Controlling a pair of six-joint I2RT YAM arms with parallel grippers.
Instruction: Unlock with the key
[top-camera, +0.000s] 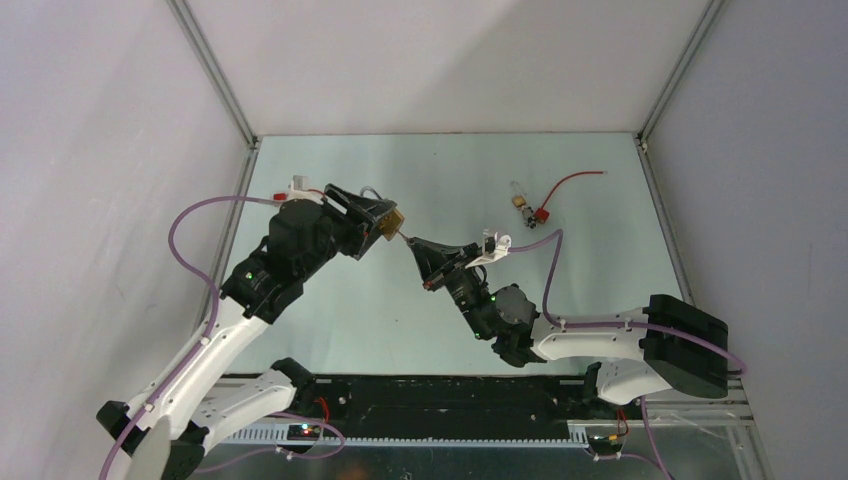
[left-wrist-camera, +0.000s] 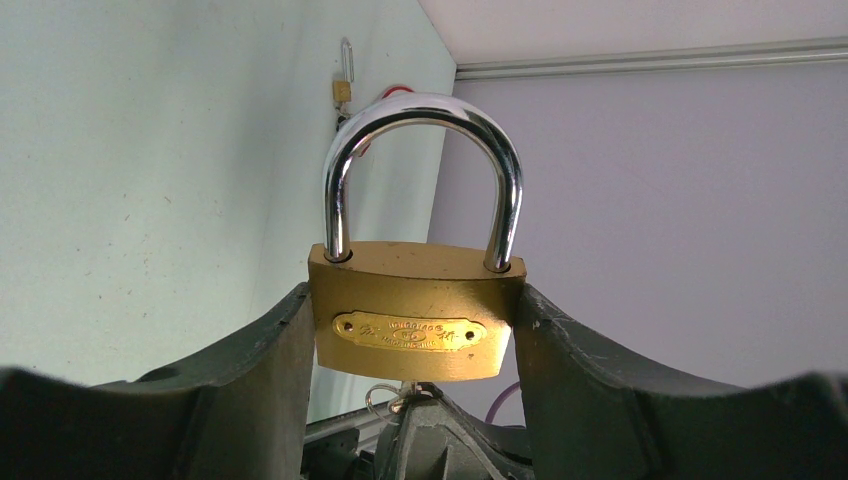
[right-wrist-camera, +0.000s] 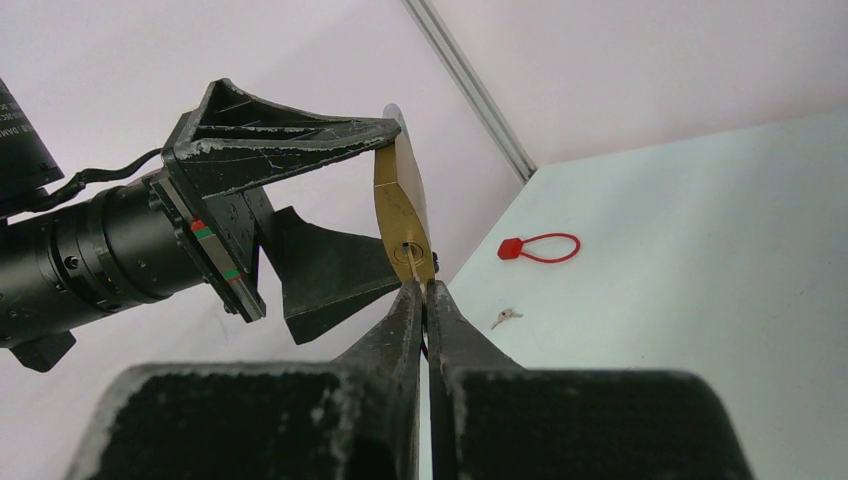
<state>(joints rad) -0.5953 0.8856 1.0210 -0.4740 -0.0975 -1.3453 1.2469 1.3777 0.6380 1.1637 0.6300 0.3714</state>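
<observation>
My left gripper (top-camera: 383, 222) is shut on the large brass padlock (top-camera: 394, 219) and holds it by its sides above the table, also in the left wrist view (left-wrist-camera: 415, 320). Its silver shackle (left-wrist-camera: 425, 165) sits with both legs in the body. My right gripper (top-camera: 416, 246) is shut on the key (right-wrist-camera: 414, 262), a thin silvery blade whose tip is at the keyhole in the padlock's underside (right-wrist-camera: 405, 215). In the left wrist view the key and its wire ring (left-wrist-camera: 400, 396) show just under the padlock. The right gripper's jaws (right-wrist-camera: 422, 290) are pressed together.
A small brass padlock (top-camera: 520, 200) with a red tag (top-camera: 543, 213) and red wire lies at the far right of the table. In the right wrist view a red looped tag (right-wrist-camera: 540, 247) and a second small key (right-wrist-camera: 505, 318) lie on the table.
</observation>
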